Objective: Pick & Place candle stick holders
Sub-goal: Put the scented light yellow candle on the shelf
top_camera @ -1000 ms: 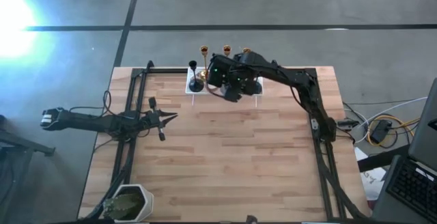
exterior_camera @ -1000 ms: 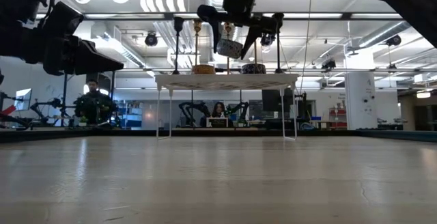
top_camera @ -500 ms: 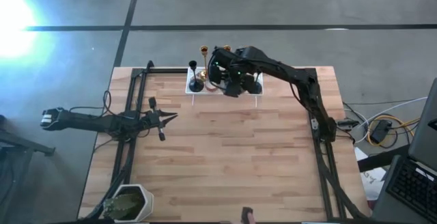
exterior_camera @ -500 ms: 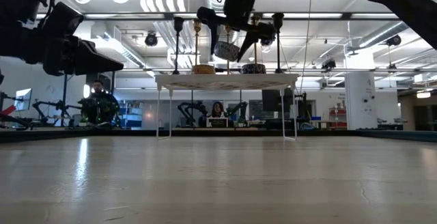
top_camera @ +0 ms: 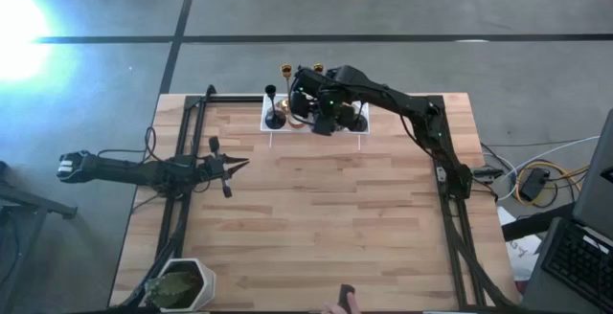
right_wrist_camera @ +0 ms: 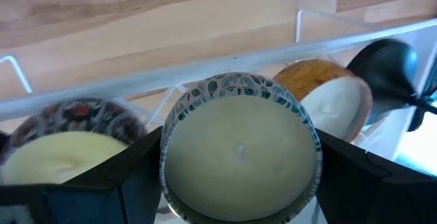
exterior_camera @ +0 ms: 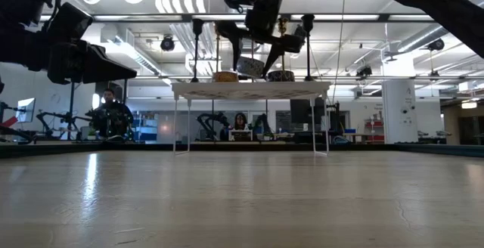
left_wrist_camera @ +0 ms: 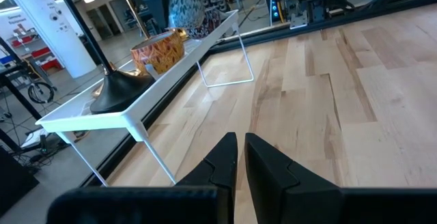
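My right gripper (top_camera: 321, 115) hangs over the white lattice tray (top_camera: 270, 123) at the table's far edge, shut on a low round cup (right_wrist_camera: 239, 149) with a blue-green patterned rim and cream wax. In the low view the cup (exterior_camera: 251, 68) is close above the tray top (exterior_camera: 249, 89). A gold-orange cup (right_wrist_camera: 334, 94), a red-patterned cup (right_wrist_camera: 68, 135) and a black bulb-based holder (right_wrist_camera: 389, 67) stand on the tray. Tall slim sticks (exterior_camera: 218, 44) rise behind it. My left gripper (top_camera: 230, 168) is shut and empty at the table's left. My right gripper pinches the cup's round side wall (right_wrist_camera: 167, 162) between its two fingers, one on each side. The fingers come from above, slanting down toward the far edge. The cup is tilted, its open top toward the wrist camera. I cannot tell whether its base touches the tray.
A white pot with a green plant (top_camera: 182, 283) stands at the near left corner. Black frame rails (top_camera: 182, 161) run along both sides of the table. The wooden middle of the table (top_camera: 326, 218) is bare. A small dark thing (top_camera: 347, 298) shows at the near edge.
My right gripper has gone a little toward the far edge and down with the patterned cup, from well above the tray to close over it among the other cups. It has stayed shut on the cup.
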Available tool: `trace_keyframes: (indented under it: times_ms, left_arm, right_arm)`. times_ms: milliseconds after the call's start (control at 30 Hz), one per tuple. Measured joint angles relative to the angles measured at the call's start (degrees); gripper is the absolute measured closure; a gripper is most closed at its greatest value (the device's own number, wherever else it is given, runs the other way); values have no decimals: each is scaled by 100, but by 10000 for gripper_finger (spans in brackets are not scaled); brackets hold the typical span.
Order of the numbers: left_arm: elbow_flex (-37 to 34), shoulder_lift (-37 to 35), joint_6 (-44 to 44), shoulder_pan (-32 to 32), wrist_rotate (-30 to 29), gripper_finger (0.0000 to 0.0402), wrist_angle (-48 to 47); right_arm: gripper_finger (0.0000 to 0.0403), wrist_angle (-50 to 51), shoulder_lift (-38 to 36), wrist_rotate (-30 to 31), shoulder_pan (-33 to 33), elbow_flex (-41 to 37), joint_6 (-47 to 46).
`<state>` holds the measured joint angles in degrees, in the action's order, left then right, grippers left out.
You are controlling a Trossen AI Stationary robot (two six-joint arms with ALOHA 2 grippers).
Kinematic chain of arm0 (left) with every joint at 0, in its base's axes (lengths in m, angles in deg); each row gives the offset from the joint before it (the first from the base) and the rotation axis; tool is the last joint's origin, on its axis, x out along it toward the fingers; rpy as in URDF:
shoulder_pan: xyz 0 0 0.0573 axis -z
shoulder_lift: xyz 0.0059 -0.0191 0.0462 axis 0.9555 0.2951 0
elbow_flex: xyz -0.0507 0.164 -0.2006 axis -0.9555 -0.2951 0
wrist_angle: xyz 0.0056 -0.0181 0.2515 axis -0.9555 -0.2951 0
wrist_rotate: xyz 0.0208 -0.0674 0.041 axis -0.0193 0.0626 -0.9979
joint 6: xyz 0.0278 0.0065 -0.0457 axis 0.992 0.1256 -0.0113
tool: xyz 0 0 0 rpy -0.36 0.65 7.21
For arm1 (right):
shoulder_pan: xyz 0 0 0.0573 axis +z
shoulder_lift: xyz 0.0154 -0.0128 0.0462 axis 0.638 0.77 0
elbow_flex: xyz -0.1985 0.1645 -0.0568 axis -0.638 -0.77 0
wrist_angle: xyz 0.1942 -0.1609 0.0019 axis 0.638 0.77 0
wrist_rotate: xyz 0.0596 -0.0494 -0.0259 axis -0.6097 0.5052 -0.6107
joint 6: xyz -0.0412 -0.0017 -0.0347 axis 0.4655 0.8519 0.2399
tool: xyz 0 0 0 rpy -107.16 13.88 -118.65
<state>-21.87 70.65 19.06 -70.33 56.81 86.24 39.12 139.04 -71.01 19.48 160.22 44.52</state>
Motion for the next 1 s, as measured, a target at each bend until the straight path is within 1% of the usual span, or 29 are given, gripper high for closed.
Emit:
trace_keyframes:
  times_ms: [167,1000]
  left_arm:
    - [0,0,0,0,0,368,2]
    - [0,0,2,0,0,368,7]
  right_arm:
    - [116,206,-9,28,-37,0,-22]
    - [116,182,-11,103,-92,0,7]
